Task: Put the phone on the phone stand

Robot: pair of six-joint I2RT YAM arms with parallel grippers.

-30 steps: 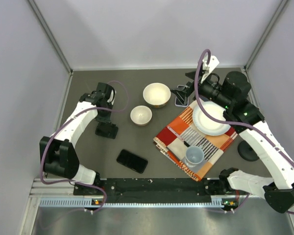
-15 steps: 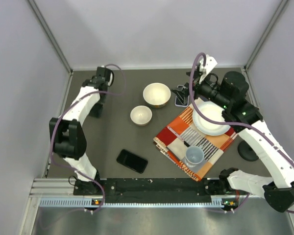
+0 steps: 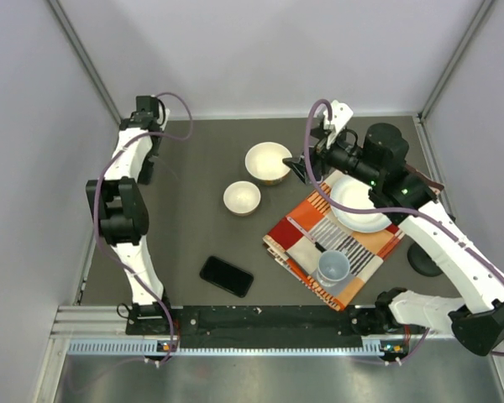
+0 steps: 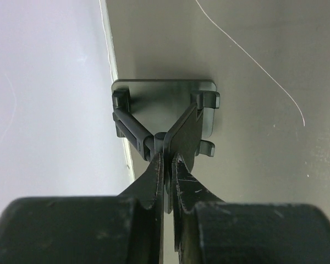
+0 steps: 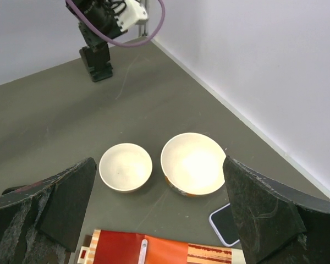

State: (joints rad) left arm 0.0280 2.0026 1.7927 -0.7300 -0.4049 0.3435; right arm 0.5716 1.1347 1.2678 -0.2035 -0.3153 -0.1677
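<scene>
The left gripper point(image 4: 166, 160) is at the far left corner of the table point(image 3: 202, 227), close to the wall. Its fingers point(image 4: 152, 184) are pressed nearly together, with just a thin gap. They pinch the edge of the black stand's upper plate. The flat foot of the stand is right at the table's edge by the wall. The pictures do not show if the foot sits on the table or hangs just over it.

The phone point(image 3: 227, 276) is black. It lies flat on the table, near the front and well apart from the stand. No gripper touches it.

The right gripper point(image 3: 307, 166) is above the far side of the table, just beside the big bowl point(image 3: 268, 162). Its fingers point(image 5: 47, 212) are spread wide apart. They hold nothing and touch nothing. A second phone point(image 5: 226, 224) with a pale rim lies under it, next to the big bowl.

A small bowl point(image 3: 242, 198) is near the big one. A striped cloth point(image 3: 336, 239) lies on the right. A white plate point(image 3: 361, 204) and a cup point(image 3: 333, 267) sit on it.
</scene>
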